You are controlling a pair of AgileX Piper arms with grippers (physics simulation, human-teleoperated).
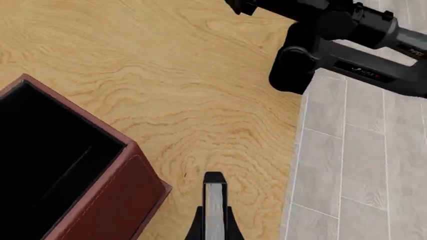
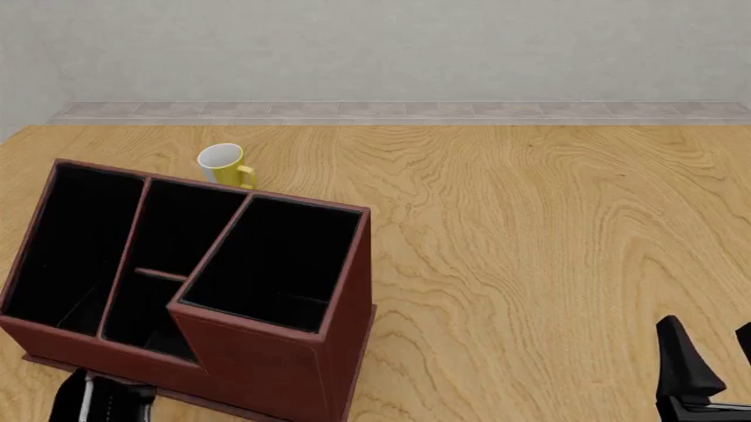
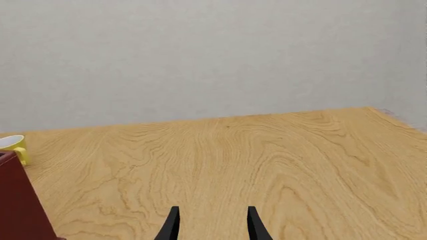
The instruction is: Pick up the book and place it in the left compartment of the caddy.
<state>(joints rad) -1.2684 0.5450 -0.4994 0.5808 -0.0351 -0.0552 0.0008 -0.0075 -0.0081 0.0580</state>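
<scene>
Book handling is judged as follows: being thin, flat and stiff, with plain black covers and white page edges, it is likely light, but its smooth covers could slide between the pads if the grip is loosened. Hold is best taken across the two covers, near one end, so that the free length can be lowered edge-first into a narrow slot. That is how it appears to be held now. In the left wrist view the left pincer is seen clenched on the book, one black finger against each cover, with the pale page edge running out between them beyond the fingertips.

In the front view the book is found at the near left corner of the surface, just in front of the near wall of the caddy and lower in the picture than the left compartment, which is not yet entered. Whether the book is lifted clear of the surface cannot be told.

The right pincer is released, its fingers spread with nothing between them, well apart from the caddy. A yellow mug is set behind the caddy.
</scene>
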